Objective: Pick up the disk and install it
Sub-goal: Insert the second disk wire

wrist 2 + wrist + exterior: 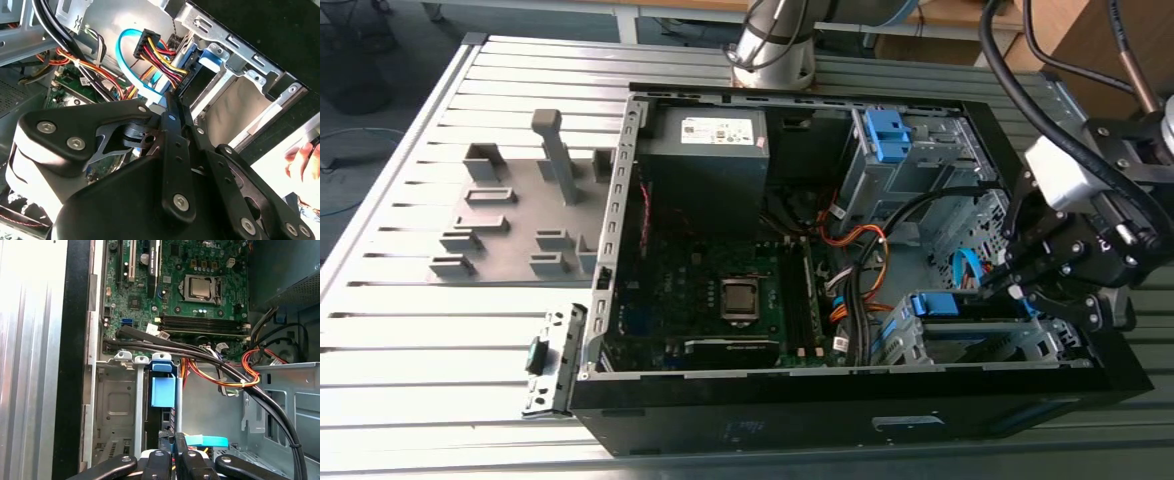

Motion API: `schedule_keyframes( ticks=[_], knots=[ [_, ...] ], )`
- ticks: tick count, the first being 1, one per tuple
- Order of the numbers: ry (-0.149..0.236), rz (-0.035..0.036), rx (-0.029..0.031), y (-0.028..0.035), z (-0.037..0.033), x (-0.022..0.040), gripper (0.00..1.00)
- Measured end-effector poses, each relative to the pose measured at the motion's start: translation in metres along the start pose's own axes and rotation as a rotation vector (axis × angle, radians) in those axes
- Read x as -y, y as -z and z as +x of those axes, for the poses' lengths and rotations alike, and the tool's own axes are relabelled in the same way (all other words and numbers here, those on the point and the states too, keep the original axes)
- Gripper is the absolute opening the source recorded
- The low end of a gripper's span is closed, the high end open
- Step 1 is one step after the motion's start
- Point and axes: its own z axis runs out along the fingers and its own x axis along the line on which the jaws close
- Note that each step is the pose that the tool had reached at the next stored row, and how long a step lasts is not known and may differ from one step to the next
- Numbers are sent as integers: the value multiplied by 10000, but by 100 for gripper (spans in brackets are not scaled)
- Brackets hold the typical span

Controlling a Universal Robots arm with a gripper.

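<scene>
- Exterior view is showing the black, open-sided computer case (854, 425) lying on the slatted metal table (400, 330). The black pincer (1007, 283) is reaching into the corner that holds the grey metal drive cage (987, 345).
- The disk (162, 390), a flat drive framed by a bright blue plastic carrier, is sitting edge-on in a slot of that cage. Its blue end is showing at the cage mouth and its label is hidden.
- In both wrist views the pincer (175, 455) is lying nearly closed, most likely stopped by something thin between the fingers. The tips are hovering near the disk's other end; I cannot tell whether they are touching it.
- Judging by this, the disk is being seated rather than carried. Any push should be running straight along the slot and landing squarely on the carrier, not on one corner, so the carrier is not cocking in the rails.
- The light blue flat data cable (125, 50) and the bundle of red, yellow and black power wires (160, 52) are hanging just beside the fingertips. A slow, small motion is likely the safest way of keeping them from snagging or getting pinched in the slot.
</scene>
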Motion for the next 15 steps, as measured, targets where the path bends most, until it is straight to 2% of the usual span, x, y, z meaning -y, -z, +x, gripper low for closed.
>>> schedule_keyframes(
  ticks=[12, 15],
  knots=[
    [2, 0, 24, -59, 3, 10, 16],
    [6, 1, 70, -64, 3, 10, 16]
  ],
)
